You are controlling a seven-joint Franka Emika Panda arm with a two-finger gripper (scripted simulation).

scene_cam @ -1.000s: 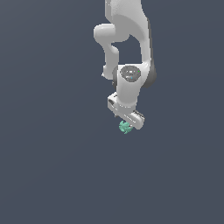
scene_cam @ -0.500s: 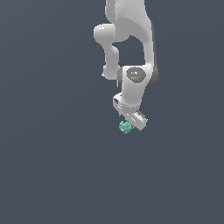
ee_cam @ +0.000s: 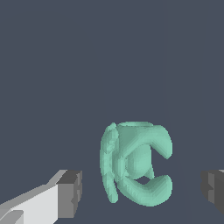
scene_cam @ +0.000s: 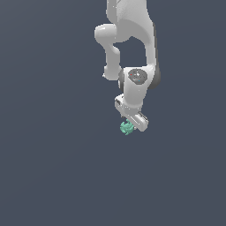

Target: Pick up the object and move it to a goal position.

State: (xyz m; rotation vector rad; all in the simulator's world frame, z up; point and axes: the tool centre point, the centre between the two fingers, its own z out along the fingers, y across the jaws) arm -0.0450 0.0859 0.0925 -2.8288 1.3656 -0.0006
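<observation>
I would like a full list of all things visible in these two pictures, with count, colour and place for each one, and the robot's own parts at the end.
object: one, teal-green, lumpy with curved lobes; in the wrist view it sits between the two fingers with a gap on each side; in the exterior view it shows just below the gripper, toward the exterior view's left.
surface: one, plain dark grey-blue, filling the background in both views.
arm: one, white, coming down from the top of the exterior view.
gripper: one, white with dark grey fingers, open, one finger on each side of the object, not touching it.
</observation>
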